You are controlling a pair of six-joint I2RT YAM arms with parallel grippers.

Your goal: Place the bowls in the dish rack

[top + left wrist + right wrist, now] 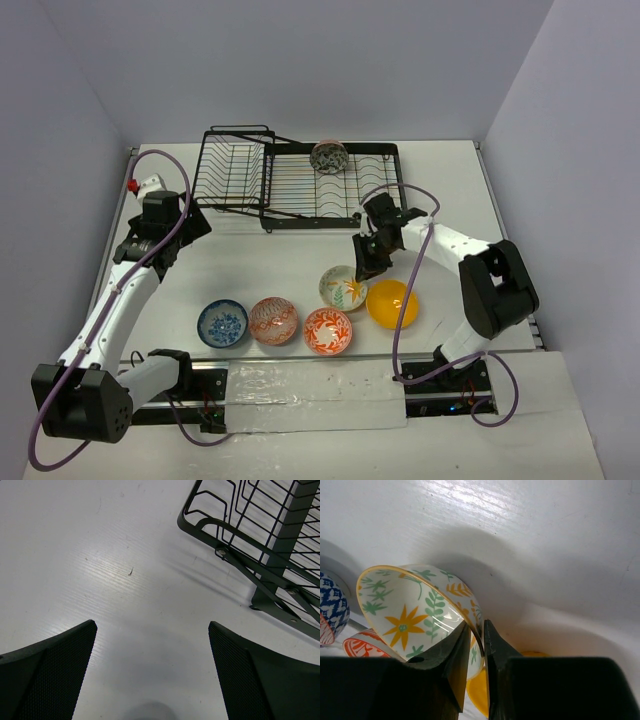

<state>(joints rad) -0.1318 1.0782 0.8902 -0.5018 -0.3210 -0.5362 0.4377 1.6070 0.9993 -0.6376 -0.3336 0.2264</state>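
Note:
The black wire dish rack (300,205) stands at the table's back, with the grey-black patterned bowl (328,156) upright between its dividers. My right gripper (362,268) is shut on the rim of the white bowl with green-orange leaves (343,288); in the right wrist view the bowl (410,610) is tilted, one finger inside, one outside. The orange-yellow bowl (392,303) sits right beside it. The blue (222,323), pink-red (273,320) and orange-red floral (328,331) bowls lie in a row in front. My left gripper (190,225) is open and empty by the rack's left end (260,555).
A white strip (310,385) runs along the table's near edge between the arm bases. The rack's tilted basket section (232,165) is at its left end. Purple cables loop beside both arms.

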